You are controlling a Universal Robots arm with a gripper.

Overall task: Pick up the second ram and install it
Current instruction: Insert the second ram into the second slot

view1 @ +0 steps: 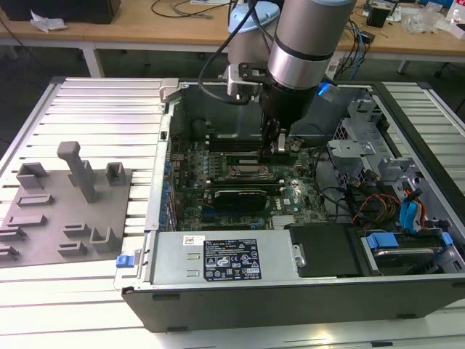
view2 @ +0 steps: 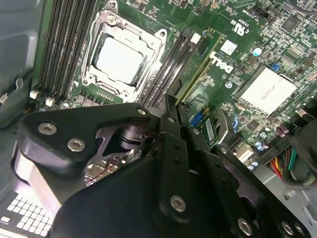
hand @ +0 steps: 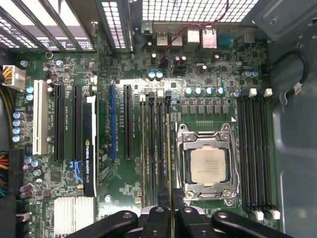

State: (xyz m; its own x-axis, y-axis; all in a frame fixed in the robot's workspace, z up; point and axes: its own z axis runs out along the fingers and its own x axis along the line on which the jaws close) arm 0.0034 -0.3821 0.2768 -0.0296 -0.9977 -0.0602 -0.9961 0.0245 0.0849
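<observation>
First wrist view: the claw (hand: 171,222) is clamped on the ram (hand: 169,163), a thin green stick seen edge-on that runs straight out from between the fingers (hand: 157,218) and lies along the bank of memory slots (hand: 154,148) just beside the processor socket (hand: 207,166). The grip at one end appears meant to keep the stick on edge and in line with a slot, so that it can go straight down; whether it already sits in a slot or hangs just above one cannot be told. In the second wrist view the ram (view2: 198,74) reaches away from the fingers (view2: 171,129) as a green and gold strip beside the black slots (view2: 171,64), with the socket (view2: 121,54) beyond them. In the exterior view the arm (view1: 309,36) reaches down from above into an open computer case (view1: 290,291) lying on its side, the claw (view1: 274,147) low over the board (view1: 218,193) and just beside the socket (view1: 243,171). A black graphics card (view1: 236,195) sits in the board on the near side of the claw. The case rests on a ribbed metal table (view1: 102,116); well off to the exterior view's left lies a grey tray (view1: 65,211) of plastic blocks and posts. Behind the arm, wooden benches (view1: 145,25) carry cables and clutter.
</observation>
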